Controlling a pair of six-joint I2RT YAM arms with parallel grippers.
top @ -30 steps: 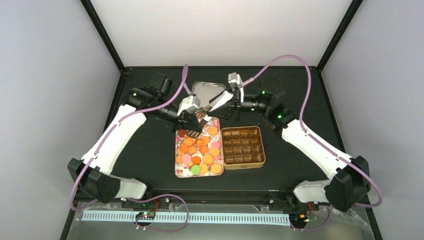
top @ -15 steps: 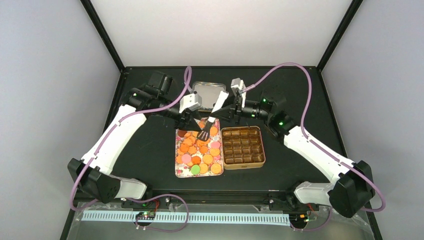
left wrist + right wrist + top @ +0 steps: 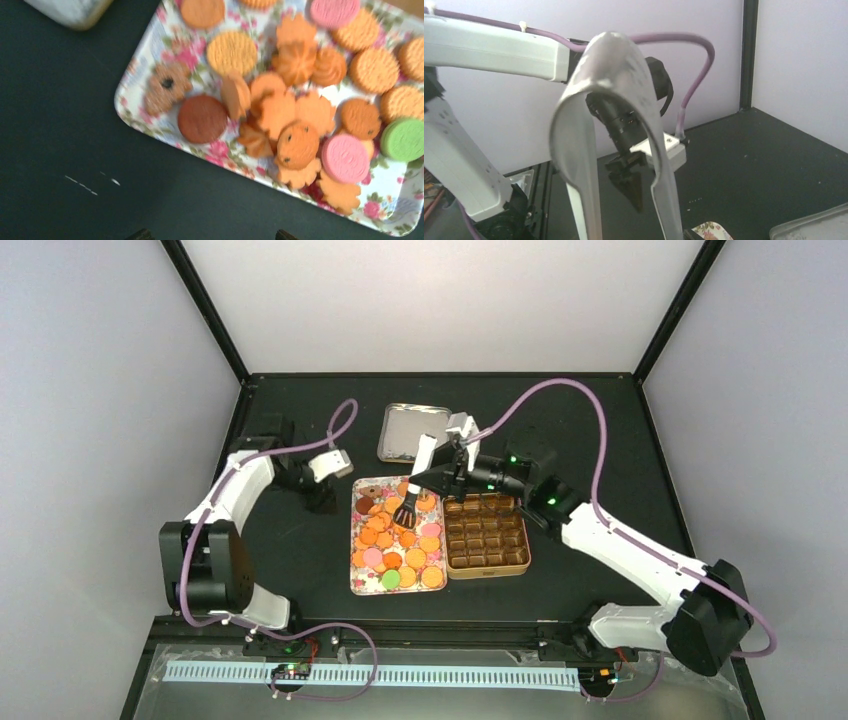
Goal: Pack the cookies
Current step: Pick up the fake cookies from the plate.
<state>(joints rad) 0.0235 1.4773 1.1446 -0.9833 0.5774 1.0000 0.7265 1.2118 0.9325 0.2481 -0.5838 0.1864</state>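
**Status: pick-up by tongs, no cookie packed yet**

Cookies (image 3: 398, 545) lie loose on the tray (image 3: 357, 580), mostly orange with a few pink, green and brown. They are piled thickest around the middle, toward the left side, some overlapping. The tin (image 3: 520, 562) stands just right of the tray, edges close or touching. Its compartments show brown only, with no coloured cookie visible in them. The lid (image 3: 400, 435) lies apart, beyond the tray.

Right gripper (image 3: 452, 468) is clenched on the tongs (image 3: 415, 488), grasping them near the sprung end. The black tips hover above the tray. Whether a cookie sits between the tips cannot be told from above, and the right wrist view shows only the bowed handle.

Left gripper (image 3: 212, 235) hangs released over bare table (image 3: 60, 150), left of the tray. Its fingertips stand apart with nothing between them.

Judgement: the step in hand is the first pick, so the task is near its start. The next move calls for the tips to straddle one cookie only, preferably a flat single one rather than one in the pile. The squeeze must be light, since these biscuits may crack or skid. A lift and a short carry right to one compartment follow.
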